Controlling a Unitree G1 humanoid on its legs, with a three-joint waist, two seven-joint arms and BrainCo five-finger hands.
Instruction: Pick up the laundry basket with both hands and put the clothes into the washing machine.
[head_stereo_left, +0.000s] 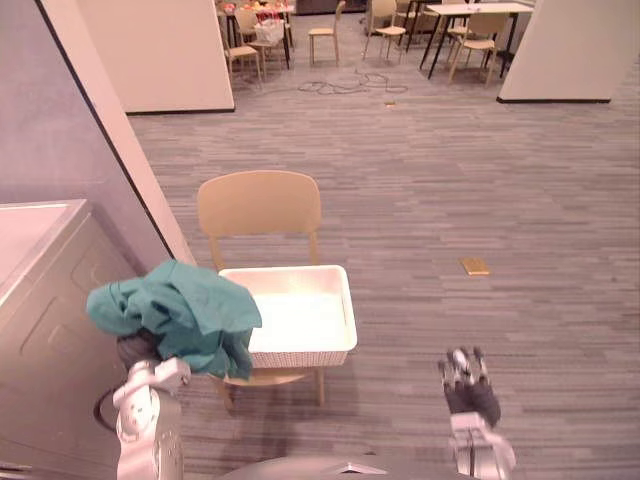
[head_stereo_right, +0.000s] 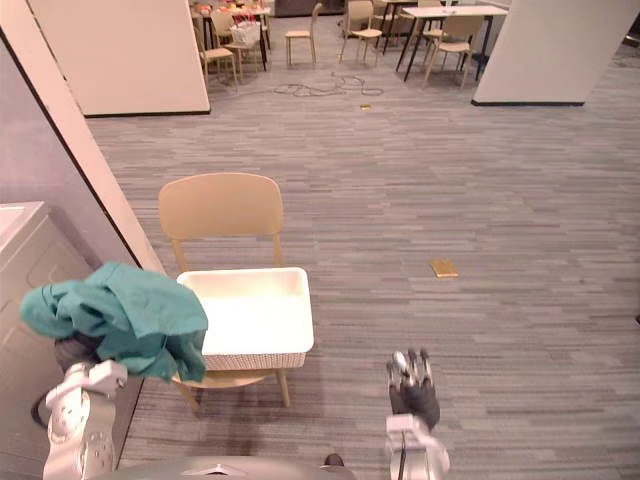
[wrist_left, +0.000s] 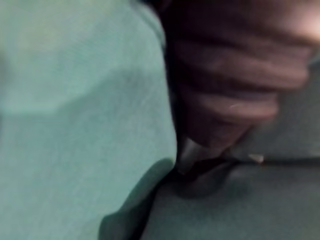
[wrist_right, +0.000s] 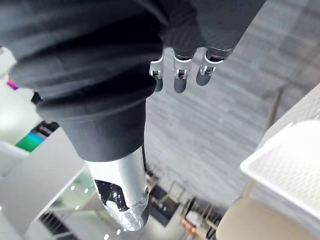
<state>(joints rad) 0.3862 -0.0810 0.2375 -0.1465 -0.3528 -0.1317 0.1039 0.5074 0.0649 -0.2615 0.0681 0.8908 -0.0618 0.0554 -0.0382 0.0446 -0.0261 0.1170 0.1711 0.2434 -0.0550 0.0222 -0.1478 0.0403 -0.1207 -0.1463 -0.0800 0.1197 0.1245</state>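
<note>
Basket rests on chair

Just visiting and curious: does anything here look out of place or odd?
A teal green cloth hangs bunched over the left hand, beside the empty white plastic laundry basket on the wooden chair. A small tan block lies alone on the floor.

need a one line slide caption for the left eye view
Teal garment draped over the left hand, beside the white laundry basket on a wooden chair; right hand open, idle.
</note>
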